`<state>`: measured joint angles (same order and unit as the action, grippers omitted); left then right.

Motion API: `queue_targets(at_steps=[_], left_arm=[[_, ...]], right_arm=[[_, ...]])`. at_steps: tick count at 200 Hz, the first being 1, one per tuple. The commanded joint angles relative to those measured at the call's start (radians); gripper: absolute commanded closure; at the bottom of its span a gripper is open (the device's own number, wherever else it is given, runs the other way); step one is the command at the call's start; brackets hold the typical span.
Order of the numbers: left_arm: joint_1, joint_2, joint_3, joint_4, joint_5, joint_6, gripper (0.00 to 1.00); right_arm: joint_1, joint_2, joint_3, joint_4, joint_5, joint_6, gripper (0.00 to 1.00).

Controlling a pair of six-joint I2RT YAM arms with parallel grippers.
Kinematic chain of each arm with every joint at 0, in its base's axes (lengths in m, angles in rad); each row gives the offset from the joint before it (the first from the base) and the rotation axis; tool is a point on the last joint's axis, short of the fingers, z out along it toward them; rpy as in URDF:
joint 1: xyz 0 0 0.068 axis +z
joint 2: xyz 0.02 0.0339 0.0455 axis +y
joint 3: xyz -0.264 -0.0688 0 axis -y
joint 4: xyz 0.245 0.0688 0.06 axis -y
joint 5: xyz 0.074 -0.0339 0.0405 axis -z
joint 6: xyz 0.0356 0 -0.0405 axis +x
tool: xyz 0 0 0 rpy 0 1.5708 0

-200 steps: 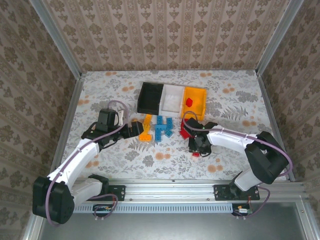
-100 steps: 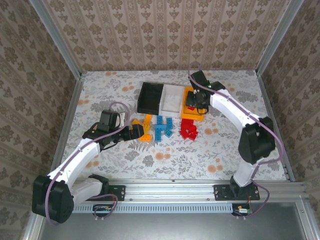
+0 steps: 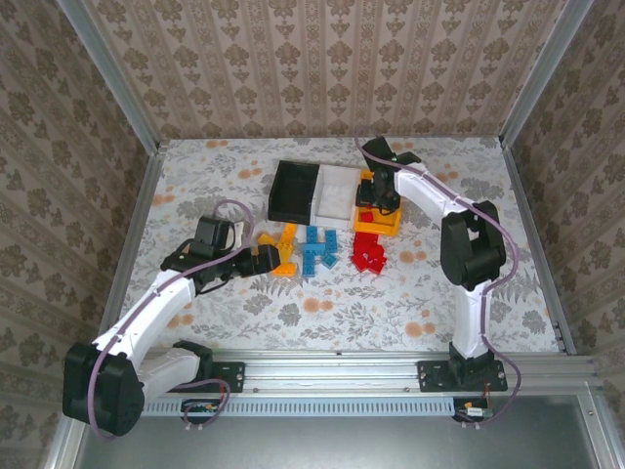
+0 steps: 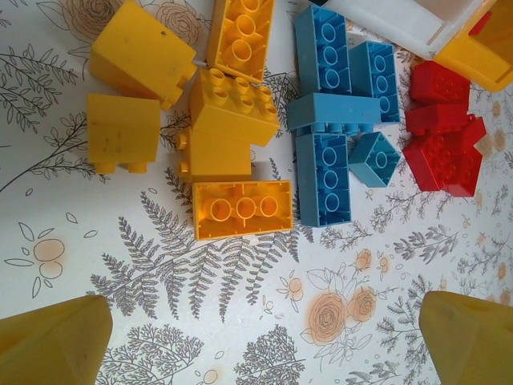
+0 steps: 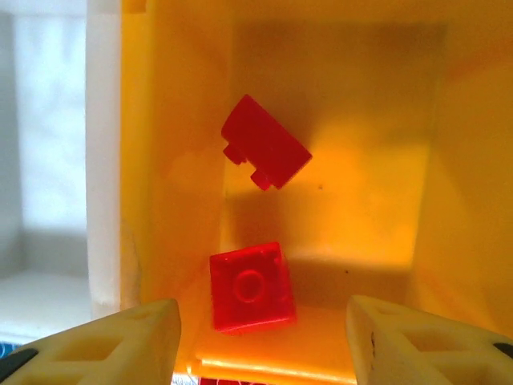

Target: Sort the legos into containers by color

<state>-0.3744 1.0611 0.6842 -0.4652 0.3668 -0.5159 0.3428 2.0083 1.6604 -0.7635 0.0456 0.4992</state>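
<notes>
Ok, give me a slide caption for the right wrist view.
Right pincer open above the orange-yellow bin, two red legos inside it, white bin alongside.

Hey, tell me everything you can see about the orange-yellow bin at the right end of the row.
The orange-yellow bin is a small rectangular open-top container of smooth, glossy-looking plastic, upright on the floral table, its left wall against the white bin. Inside are two red bricks: one lying upside down with a single round tube up, the other tilted. The right tool hangs open above it, holding nothing.
</notes>
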Motion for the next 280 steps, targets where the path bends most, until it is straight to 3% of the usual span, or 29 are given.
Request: queue_targets(at_steps=[1, 44, 80, 201, 237, 280], left_arm=[[-0.003, 0.005, 0.022, 0.001, -0.003, 0.01, 0.0], [-0.007, 0.053, 0.01, 0.071, 0.03, -0.018, 0.0], [-0.023, 0.097, 0.011, 0.118, 0.049, -0.043, 0.0], [-0.041, 0.053, 0.014, 0.052, -0.003, -0.016, 0.0], [-0.041, 0.057, 0.018, 0.055, -0.004, -0.013, 0.0], [-0.041, 0.057, 0.015, 0.058, -0.003, -0.012, 0.0]], right_arm=[[-0.001, -0.173, -0.13, 0.006, 0.014, -0.01, 0.4], [0.03, -0.391, -0.472, 0.059, -0.044, 0.012, 0.37], [0.071, -0.403, -0.627, 0.103, -0.052, 0.042, 0.37], [0.094, -0.239, -0.598, 0.2, -0.097, 0.083, 0.42], [0.095, -0.257, -0.603, 0.201, -0.081, 0.088, 0.52], [0.093, -0.29, -0.619, 0.193, -0.064, 0.088, 0.7]])
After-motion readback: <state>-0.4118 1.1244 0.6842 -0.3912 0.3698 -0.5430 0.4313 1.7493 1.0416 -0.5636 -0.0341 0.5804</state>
